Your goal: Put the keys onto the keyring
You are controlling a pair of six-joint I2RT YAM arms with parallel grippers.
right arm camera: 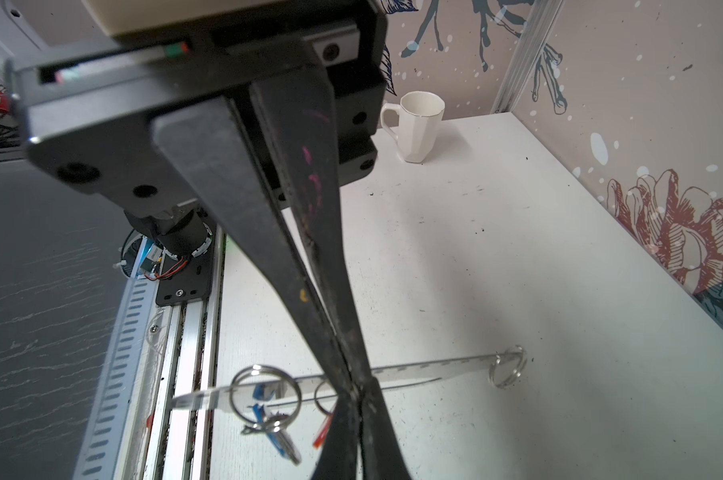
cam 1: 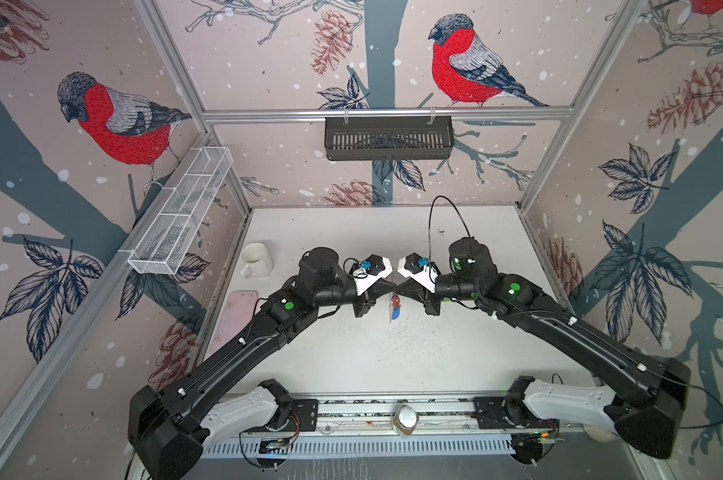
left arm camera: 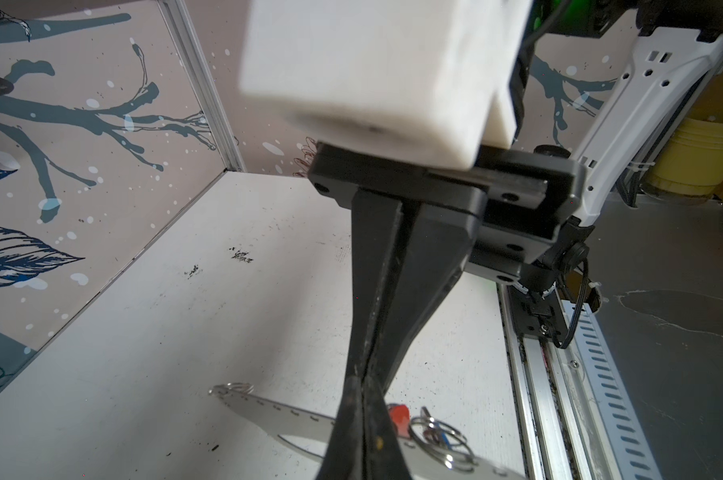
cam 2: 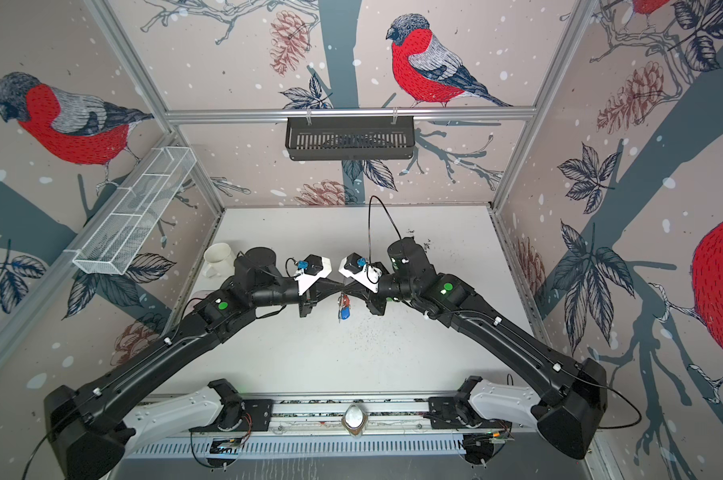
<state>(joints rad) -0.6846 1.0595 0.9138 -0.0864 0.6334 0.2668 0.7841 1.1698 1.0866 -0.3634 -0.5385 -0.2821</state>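
Both claws are closed, fingers pressed flat together, meeting tip to tip above the middle of the table [cam 1: 351, 353]. The left claw [cam 1: 390, 286] reaches in from its side and the right claw [cam 1: 401, 286] from the opposite side.

In the right wrist view the left claw's tips land squarely on the keyring [right arm camera: 434, 368], a thin pale slotted strip, and appear to nip its edge. Judged purpose: to hold it off the table so the keys [right arm camera: 283, 440] dangle freely, with the opposing claw steadying it.

The wire rings [right arm camera: 232, 392] look threaded around the strip on its part toward the table's front edge. The blue tag [right arm camera: 276, 436] and red tag [right arm camera: 324, 432] hang below. On that evidence the hanging seems largely done, though this is unconfirmed.

Both top views show the keyring only edge-on, as a thin line with the tags beneath the meeting point, so the threading cannot be verified there. The left wrist view shows the strip's long slot. There the left claw's fingers hide the contact, so what the right claw pinches, if anything, cannot be told.

A mug [right arm camera: 418, 129] stands near the left edge, well apart.
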